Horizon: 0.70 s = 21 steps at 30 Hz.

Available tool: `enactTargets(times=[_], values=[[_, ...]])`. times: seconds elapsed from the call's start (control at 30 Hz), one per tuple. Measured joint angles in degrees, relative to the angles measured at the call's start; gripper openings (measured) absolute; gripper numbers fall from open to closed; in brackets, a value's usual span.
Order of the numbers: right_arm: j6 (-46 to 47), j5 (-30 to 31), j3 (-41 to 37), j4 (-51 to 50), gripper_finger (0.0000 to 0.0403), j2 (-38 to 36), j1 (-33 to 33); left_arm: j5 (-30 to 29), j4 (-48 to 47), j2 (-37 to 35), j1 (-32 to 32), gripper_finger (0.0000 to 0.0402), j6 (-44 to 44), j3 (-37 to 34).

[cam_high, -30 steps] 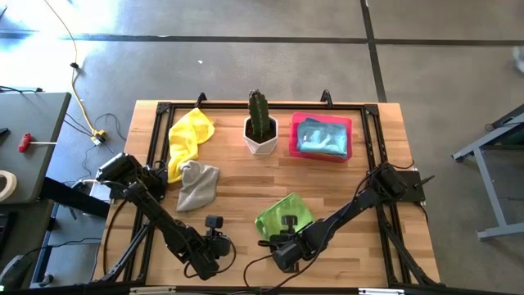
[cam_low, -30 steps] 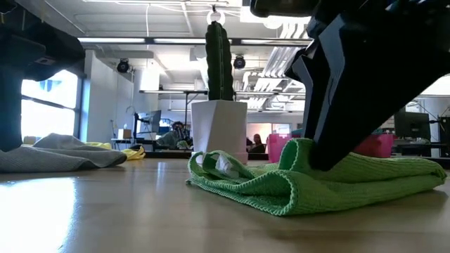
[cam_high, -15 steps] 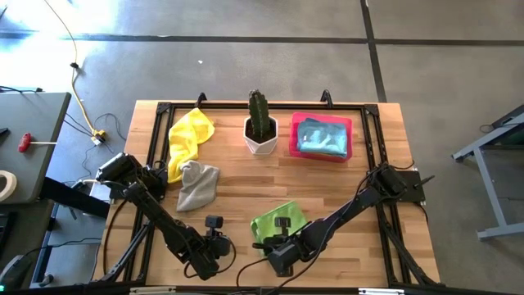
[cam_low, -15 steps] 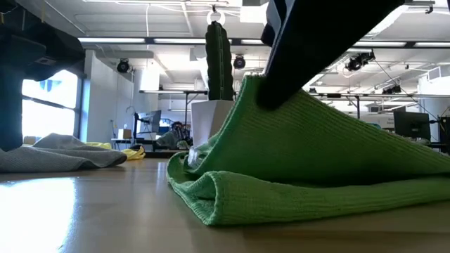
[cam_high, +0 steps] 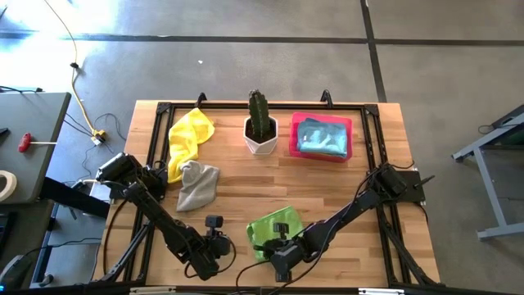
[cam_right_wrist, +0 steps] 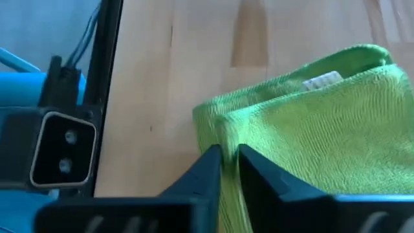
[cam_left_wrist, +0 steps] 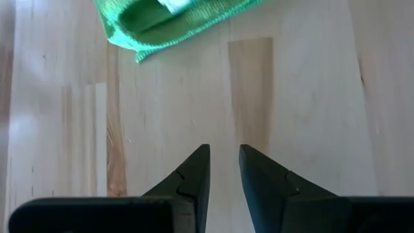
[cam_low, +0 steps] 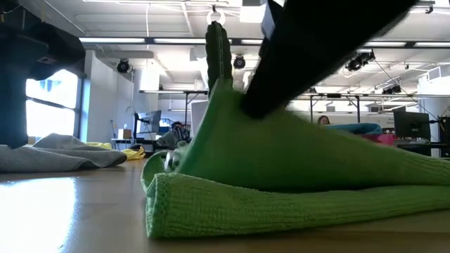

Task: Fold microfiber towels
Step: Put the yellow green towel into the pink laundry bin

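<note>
**A:** Which step were you in?

**B:** You were mid-fold on the green towel (cam_high: 273, 227), which lay near the table's (cam_high: 360, 188) front edge. Your right gripper (cam_right_wrist: 228, 167) had pinched a fold of the towel's edge between its nearly closed jaws, the arm slanting low from the right side.

**A:** And the next move?

**B:** I'd judge you needed to carry that edge across and lay it flat. Your left gripper (cam_left_wrist: 224, 169) hung empty, narrowly parted, over bare wood beside the towel.
</note>
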Motion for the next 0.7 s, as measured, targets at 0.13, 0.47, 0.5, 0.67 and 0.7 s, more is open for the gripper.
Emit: enactTargets(times=[0.13, 0.47, 0.5, 0.67, 0.7], values=[[0.0, 0.0, -0.1, 2.4, 0.0101, 0.0, 0.5, -1.2, 1.4, 0.0, 0.0, 0.0076, 0.1, 0.0], [-4.5, 7.8, -0.1, 7.3, 0.0165, 3.4, 3.1, -0.9, 4.3, 0.0, 0.0, 0.0076, 3.6, 0.0], [-4.8, 8.1, -0.1, 8.2, 0.0165, 4.1, 3.2, -0.7, 4.2, 0.0, 0.0, 0.0076, 3.6, 0.0], [-5.9, 11.4, 0.0, 9.3, 0.0165, 6.5, 3.4, -0.6, 4.3, 0.0, 0.0, 0.0076, 3.6, 0.0], [-6.2, 11.6, 0.0, 9.4, 0.0165, 6.8, 3.4, -0.7, 4.3, 0.0, 0.0, 0.0076, 3.6, 0.0]])
